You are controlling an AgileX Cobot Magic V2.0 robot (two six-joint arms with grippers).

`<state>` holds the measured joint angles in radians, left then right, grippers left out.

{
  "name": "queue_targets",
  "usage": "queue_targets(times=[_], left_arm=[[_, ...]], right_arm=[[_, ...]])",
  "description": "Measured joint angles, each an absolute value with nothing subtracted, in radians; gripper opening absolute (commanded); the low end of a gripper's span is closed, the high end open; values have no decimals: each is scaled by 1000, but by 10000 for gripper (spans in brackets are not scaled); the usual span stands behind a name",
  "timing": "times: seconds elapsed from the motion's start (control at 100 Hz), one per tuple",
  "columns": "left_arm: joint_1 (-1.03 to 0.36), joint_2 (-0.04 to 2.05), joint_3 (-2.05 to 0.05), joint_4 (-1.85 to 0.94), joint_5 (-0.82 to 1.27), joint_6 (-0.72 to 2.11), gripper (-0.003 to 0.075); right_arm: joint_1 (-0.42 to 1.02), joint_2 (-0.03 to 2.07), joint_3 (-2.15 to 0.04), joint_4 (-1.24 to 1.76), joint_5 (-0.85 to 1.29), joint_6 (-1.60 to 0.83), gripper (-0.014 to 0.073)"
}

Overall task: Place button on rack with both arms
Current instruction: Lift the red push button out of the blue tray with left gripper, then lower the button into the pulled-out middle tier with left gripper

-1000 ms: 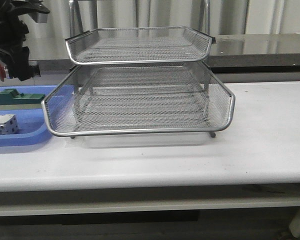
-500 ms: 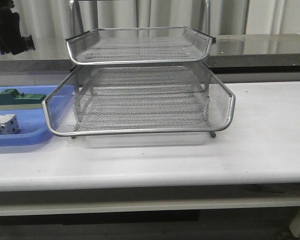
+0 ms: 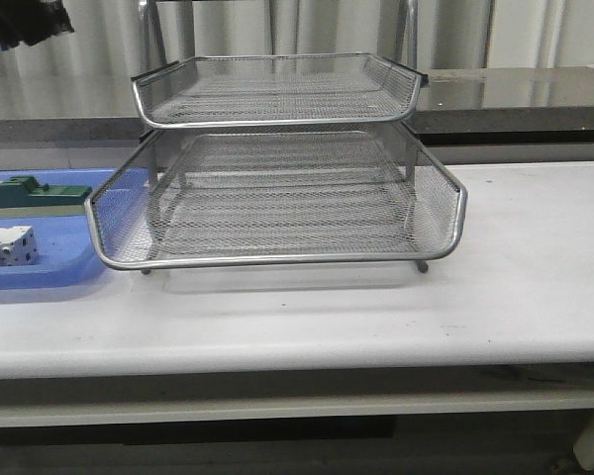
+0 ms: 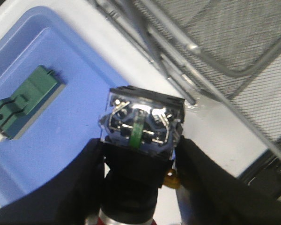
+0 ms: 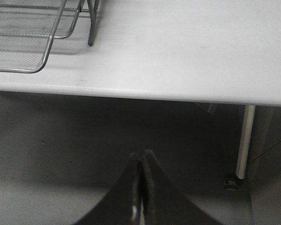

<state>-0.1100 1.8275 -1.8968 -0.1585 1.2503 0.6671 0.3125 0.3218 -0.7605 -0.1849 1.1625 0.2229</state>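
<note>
Left hand (image 4: 139, 187) pinching red-headed, black-bodied push-button switch (image 4: 141, 124) above blue tray; right hand (image 5: 140, 187) pressed together; silver wire-mesh rack (image 3: 277, 198) unloaded.

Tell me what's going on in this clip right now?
The left claw is shut on the button, holding it in the air above the blue tray, near the rack. In the front view that arm shows only at the top left corner. A green block and a white block sit in the tray. The rack's visible tiers look empty. The right claw is shut and empty, held up out past the table edge.
</note>
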Motion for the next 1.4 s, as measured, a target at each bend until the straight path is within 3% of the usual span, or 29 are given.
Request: queue_targets(times=[0.64,1.26,1.4], left_arm=[[-529,1804,-1806,-201,1254,666,33],[-620,1960,-1803,-106,1158,666,40],[-620,1966,-1803,-99,1153,666,115]], right_arm=[[312,322,-761,-185,1163,223,-70],[312,322,-761,-185,1163,223,-70],[312,322,-761,-185,1163,223,-70]])
